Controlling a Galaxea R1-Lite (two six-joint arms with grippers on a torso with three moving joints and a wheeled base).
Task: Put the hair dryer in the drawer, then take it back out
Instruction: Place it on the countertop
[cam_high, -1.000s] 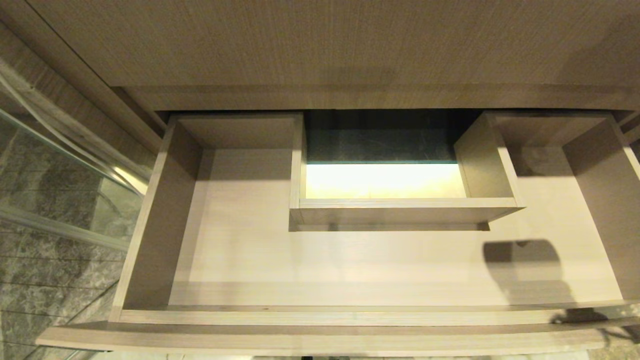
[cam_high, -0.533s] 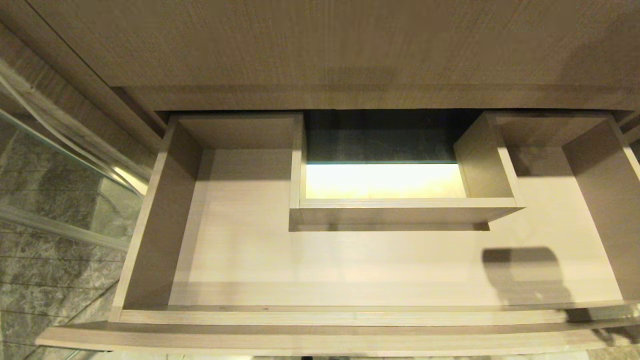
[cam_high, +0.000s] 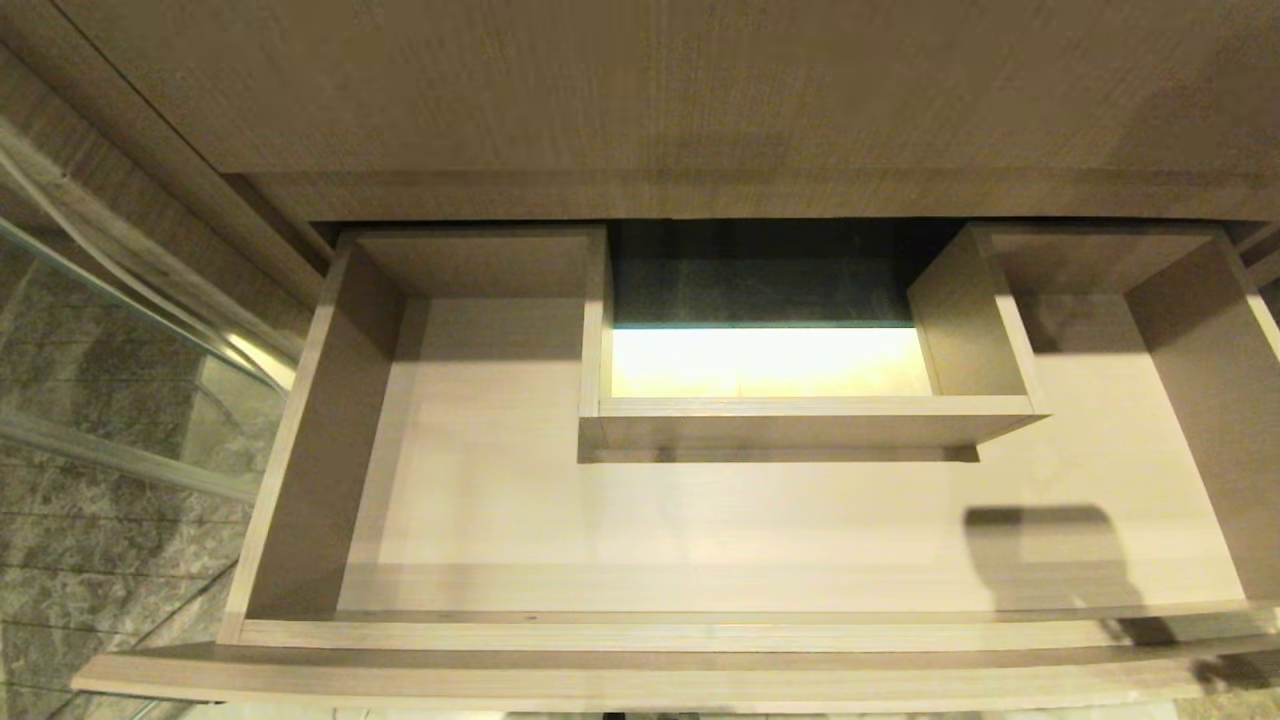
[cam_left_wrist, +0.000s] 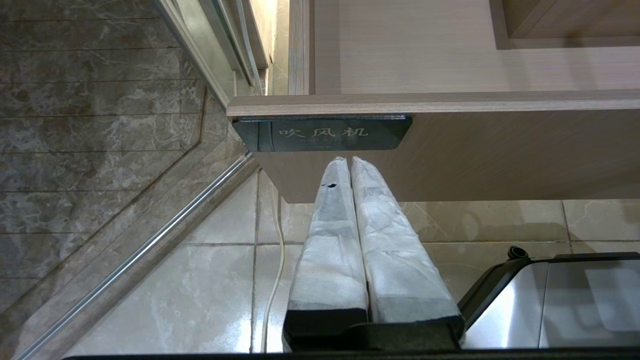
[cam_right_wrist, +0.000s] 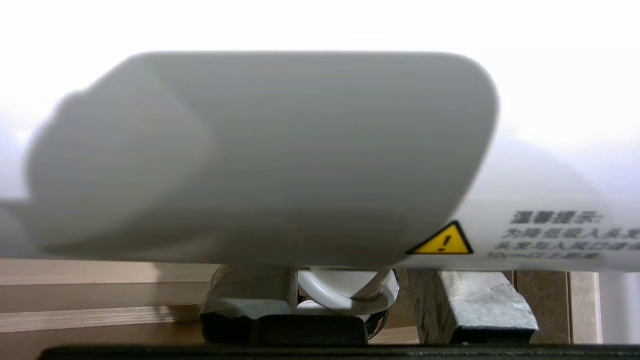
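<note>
The wide, shallow, light wood-grain drawer (cam_high: 470, 520) stands pulled out beneath a wood-grain cabinet panel (cam_high: 640, 90), its floor bare but for a blocky shadow (cam_high: 1050, 555) at the near right. A boxed rectangular cut-out (cam_high: 800, 420) sits mid-back. Grey marble tiles (cam_high: 90, 560) and a glass partition (cam_high: 130, 330) lie to the left.

The white plastic hair dryer (cam_right_wrist: 260, 155) fills the right wrist view, its barrel lying crosswise to the fingers; which end faces where cannot be made out. The right gripper (cam_right_wrist: 345, 300) is clamped on the dryer's handle below the barrel. Neither appears in the head view.

The left gripper (cam_left_wrist: 350, 165), jaws together, hangs below the drawer's dark label (cam_left_wrist: 320, 134).
</note>
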